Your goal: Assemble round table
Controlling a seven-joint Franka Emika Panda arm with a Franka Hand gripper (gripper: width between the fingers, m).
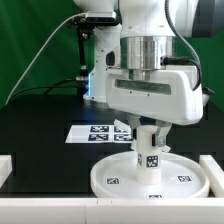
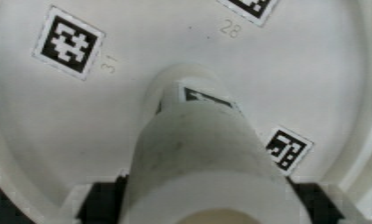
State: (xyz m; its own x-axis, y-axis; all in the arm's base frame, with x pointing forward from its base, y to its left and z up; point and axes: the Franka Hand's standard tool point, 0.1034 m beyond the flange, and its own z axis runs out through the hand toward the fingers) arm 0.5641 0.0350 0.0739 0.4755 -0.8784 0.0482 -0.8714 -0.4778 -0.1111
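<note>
Post (image 2: 201, 140) looks like light, stiff, slick plastic, so my gripper (image 1: 150, 136) is clamped on its top end, disc (image 1: 185, 168) right underneath.

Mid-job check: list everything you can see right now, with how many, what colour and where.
round disc: one, white, rimmed, tagged; on the table at the near edge of the exterior view.
post: one, white, tagged; upright at the disc's middle, between the gripper's fingers.
marker board: one, white with black tags; flat on the table behind the disc.
cross-shaped piece: none that I can make out.
table: one, black; under everything.
edge rail: several clearly seen, white; at the exterior view's left, right and front.
backdrop: one, green; behind the table.
gripper: one, white body with dark fingers; above the disc, closed on the post.
</note>
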